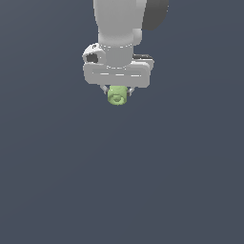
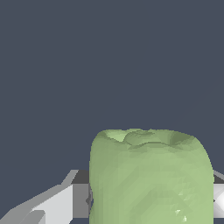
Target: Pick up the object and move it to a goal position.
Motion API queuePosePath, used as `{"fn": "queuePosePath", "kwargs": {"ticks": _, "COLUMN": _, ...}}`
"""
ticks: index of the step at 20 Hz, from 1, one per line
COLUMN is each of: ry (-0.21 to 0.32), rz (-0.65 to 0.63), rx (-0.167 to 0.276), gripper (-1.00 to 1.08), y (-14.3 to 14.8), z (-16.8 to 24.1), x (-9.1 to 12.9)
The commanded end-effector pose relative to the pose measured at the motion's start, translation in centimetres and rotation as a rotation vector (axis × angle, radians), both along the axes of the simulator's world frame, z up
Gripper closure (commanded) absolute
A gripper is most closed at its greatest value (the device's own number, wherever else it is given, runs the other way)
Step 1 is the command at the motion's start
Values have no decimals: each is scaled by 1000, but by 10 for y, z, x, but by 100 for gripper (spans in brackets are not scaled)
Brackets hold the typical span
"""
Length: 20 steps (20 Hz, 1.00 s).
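In the exterior view, the white gripper [image 1: 116, 90] hangs from the Panda arm [image 1: 119, 21] near the top of the frame, with nothing but flat slate-grey background [image 1: 122, 181] beneath. Its two short fingers are clamped on the light-green lump [image 1: 116, 96], one on each side, and the lump's circular dimple faces the camera. The lump sits just under the gripper body, much narrower than it. In the wrist view, a pale finger [image 2: 57, 203] presses against one flank of the green lump [image 2: 151, 179], which fills the space between the jaws, its rumpled end face in view, and a sliver of the other finger [image 2: 218, 199] shows on the far side.
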<state>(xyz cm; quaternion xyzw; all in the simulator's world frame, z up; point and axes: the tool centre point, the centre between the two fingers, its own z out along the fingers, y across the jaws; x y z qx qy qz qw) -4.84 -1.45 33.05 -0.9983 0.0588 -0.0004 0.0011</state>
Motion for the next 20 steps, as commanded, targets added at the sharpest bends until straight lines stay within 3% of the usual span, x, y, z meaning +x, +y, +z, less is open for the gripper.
{"fn": "queuePosePath", "kwargs": {"ticks": 1, "ry": 1, "rz": 0, "rx": 0, "gripper": 108, "y": -11, "z": 27, "x": -8}}
{"fn": "queuePosePath", "kwargs": {"ticks": 10, "ry": 1, "rz": 0, "rx": -1, "gripper": 108, "y": -39, "z": 99, "x": -25}}
{"fn": "queuePosePath", "kwargs": {"ticks": 20, "ry": 1, "rz": 0, "rx": -2, "gripper": 108, "y": -51, "z": 129, "x": -30}}
